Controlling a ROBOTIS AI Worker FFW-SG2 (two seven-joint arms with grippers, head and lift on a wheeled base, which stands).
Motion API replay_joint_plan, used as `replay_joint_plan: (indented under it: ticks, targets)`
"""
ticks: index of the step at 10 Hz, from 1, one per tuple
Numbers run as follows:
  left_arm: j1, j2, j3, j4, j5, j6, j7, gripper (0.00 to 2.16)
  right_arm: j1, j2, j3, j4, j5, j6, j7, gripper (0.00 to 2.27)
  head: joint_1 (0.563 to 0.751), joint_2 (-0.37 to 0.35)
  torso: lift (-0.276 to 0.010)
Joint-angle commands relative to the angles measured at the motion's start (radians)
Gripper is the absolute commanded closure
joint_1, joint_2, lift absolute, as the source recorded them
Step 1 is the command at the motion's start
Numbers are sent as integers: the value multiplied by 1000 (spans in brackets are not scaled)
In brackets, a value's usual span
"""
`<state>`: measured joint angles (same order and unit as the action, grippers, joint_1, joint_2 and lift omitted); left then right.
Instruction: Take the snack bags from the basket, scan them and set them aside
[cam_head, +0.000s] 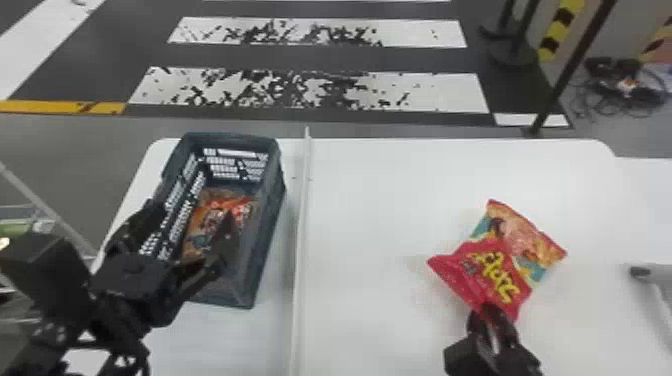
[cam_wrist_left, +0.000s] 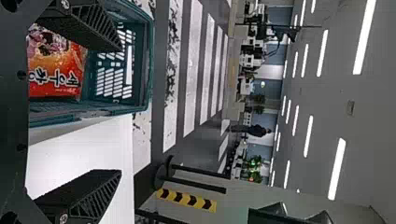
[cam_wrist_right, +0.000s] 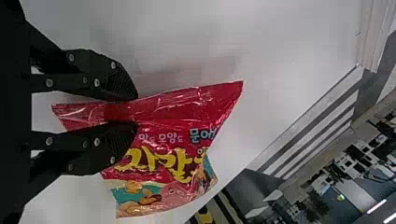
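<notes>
At lower right, we've got the red snack bag (cam_head: 495, 270) pinched by its end seam in the right gripper (cam_wrist_right: 137, 111), probably to leave its faces scannable; at left, our left gripper (cam_wrist_left: 120, 111) gapes by the basket (cam_head: 265, 240) (orange bag (cam_head: 234, 206) inside).

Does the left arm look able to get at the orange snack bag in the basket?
Probably yes. The left gripper is open at the basket, whose top is uncovered, and nothing lies on the orange snack bag. The side walls may call for some lining up first.
</notes>
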<state>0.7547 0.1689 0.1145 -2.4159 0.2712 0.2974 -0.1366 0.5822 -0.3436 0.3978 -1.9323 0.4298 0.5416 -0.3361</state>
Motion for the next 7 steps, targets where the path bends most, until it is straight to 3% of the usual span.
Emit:
replay_joint_plan:
  ticks: [1,3,4,6,7]
  targets:
    - [0,1,-1,0,0,3,-1,73,28,-5,-20,-22,-3,-97,-23,2246,695,12,-75]
    - [0,1,-6,1,0,3,-3,73,96,-5,-120,-132,-123,-257,-15,2246,695,19,-75]
    - [0,1,-6,1,0,3,-3,73,113,3,-192,-211,-272,-281,25,2246,695,18,-75]
    - [3,1,-16,-5,-9,3,-4,73,120,58,-355,-327,-595,-263,124,2246,695,-4,-75]
    - [11,4,-19,-9,-17,3,-6,73,120,90,-455,-337,-830,-260,200,2246,695,-17,-75]
